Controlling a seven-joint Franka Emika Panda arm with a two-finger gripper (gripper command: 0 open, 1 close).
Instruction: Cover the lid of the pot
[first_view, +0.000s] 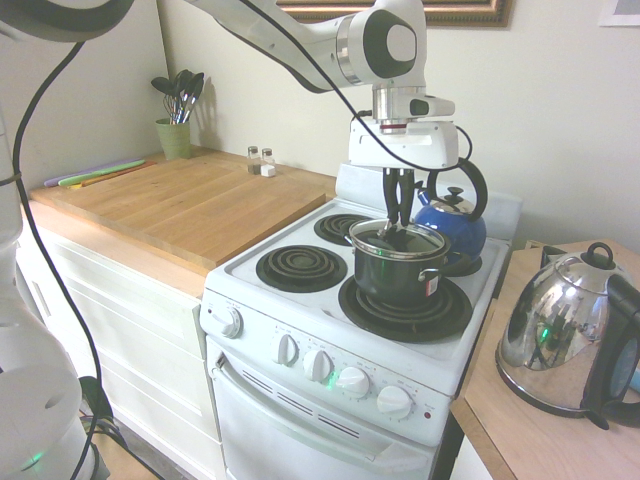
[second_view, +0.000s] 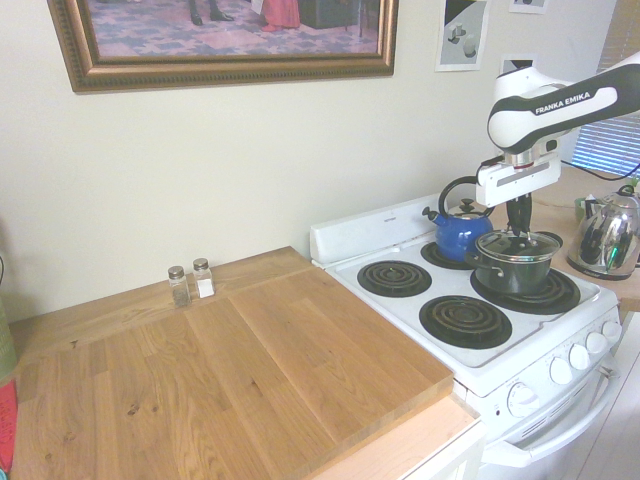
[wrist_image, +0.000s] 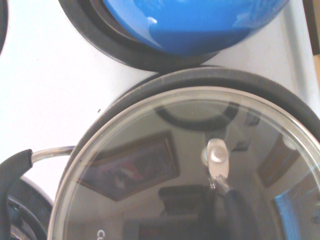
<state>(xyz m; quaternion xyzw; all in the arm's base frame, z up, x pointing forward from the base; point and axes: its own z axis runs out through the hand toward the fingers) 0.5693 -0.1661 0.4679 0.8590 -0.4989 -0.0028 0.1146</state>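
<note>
Claw (first_view: 399, 222) shut on glass lid (first_view: 426, 240), over pot (first_view: 392, 277)

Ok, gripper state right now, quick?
Gripper: closed, fingers down at the knob of the glass lid on the pot; whether it grips the knob can't be told.
</note>
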